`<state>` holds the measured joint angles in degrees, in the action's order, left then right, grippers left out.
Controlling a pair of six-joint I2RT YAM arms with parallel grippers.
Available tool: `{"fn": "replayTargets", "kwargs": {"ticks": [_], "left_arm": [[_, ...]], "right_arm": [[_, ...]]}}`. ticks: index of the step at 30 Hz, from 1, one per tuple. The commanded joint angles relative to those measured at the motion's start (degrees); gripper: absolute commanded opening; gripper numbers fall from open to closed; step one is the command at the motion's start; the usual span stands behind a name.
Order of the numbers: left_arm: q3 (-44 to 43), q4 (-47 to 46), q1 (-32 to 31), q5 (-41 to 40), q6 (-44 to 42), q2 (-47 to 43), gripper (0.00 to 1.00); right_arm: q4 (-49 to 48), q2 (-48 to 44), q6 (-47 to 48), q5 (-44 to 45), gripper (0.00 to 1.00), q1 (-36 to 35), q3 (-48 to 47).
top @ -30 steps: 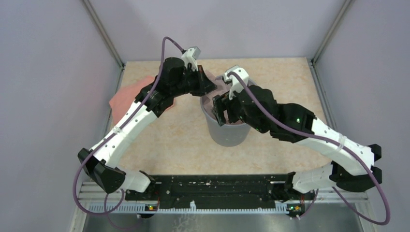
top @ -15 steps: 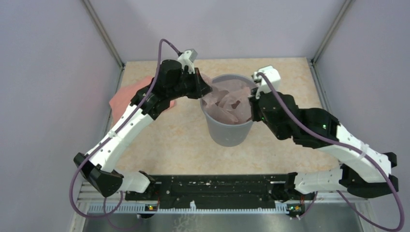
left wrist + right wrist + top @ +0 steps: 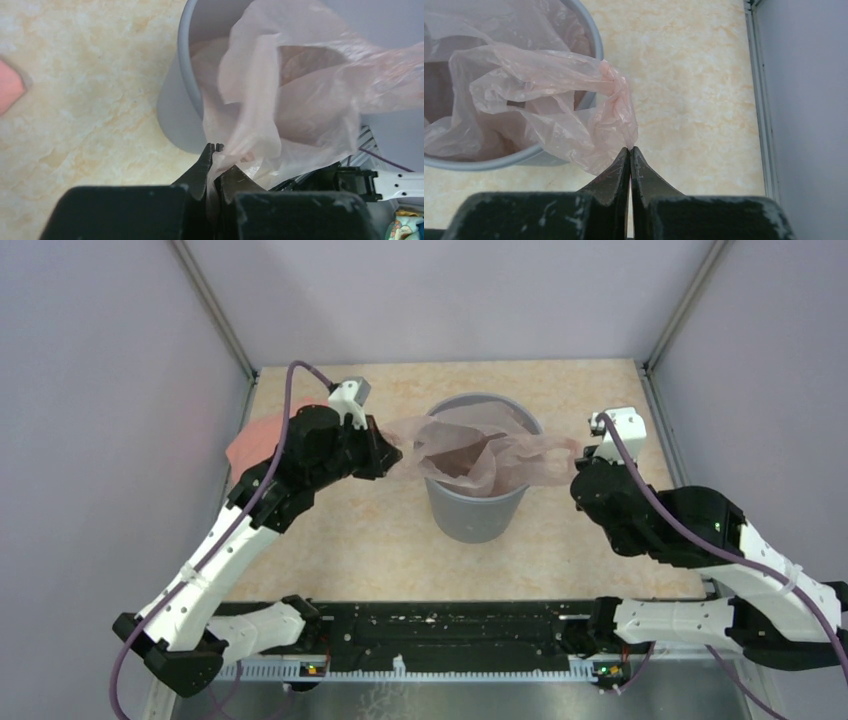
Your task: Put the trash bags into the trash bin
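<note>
The grey trash bin (image 3: 478,512) stands upright in the middle of the table. A pale-pink trash bag (image 3: 470,445) is stretched across its mouth, sagging partly inside. My left gripper (image 3: 393,452) is just left of the rim, shut on the bag's left edge. In the left wrist view the film (image 3: 280,100) is bunched between the closed tips (image 3: 216,147) beside the bin wall (image 3: 177,115). My right gripper (image 3: 580,458) is right of the bin, shut on the bag's other end. The right wrist view shows that twisted end (image 3: 616,100) pinched at the tips (image 3: 630,149).
A flat salmon-pink sheet (image 3: 255,440) lies at the table's far left, behind my left arm. Grey enclosure walls and metal posts (image 3: 665,325) bound the table on three sides. A black rail (image 3: 450,625) runs along the near edge.
My right gripper has shut on the bag and pulled away to the right. My left arm has drawn back to the left. The bag is now spread over the bin's mouth.
</note>
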<state>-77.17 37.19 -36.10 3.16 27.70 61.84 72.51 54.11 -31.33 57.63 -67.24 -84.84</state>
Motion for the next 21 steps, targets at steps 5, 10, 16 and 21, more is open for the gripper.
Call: {"fn": "replayTargets", "kwargs": {"ticks": [5, 10, 16, 21], "left_arm": [[8.1, 0.4, -0.1, -1.1, -0.3, -3.1, 0.00], [9.1, -1.6, -0.1, 2.9, -0.1, -2.5, 0.00], [9.4, -2.3, -0.1, 4.0, -0.1, -2.6, 0.00], [10.1, -2.5, -0.2, 4.4, 0.1, -3.1, 0.00]], "right_arm": [[8.8, 0.4, -8.4, 2.4, 0.00, 3.0, -1.2], [1.2, 0.1, 0.5, -10.9, 0.30, 3.1, -5.2], [-3.2, 3.4, 7.3, -26.0, 0.55, 3.1, -14.8], [-4.6, 9.6, 10.4, -35.4, 0.55, 3.1, -26.0]]}}
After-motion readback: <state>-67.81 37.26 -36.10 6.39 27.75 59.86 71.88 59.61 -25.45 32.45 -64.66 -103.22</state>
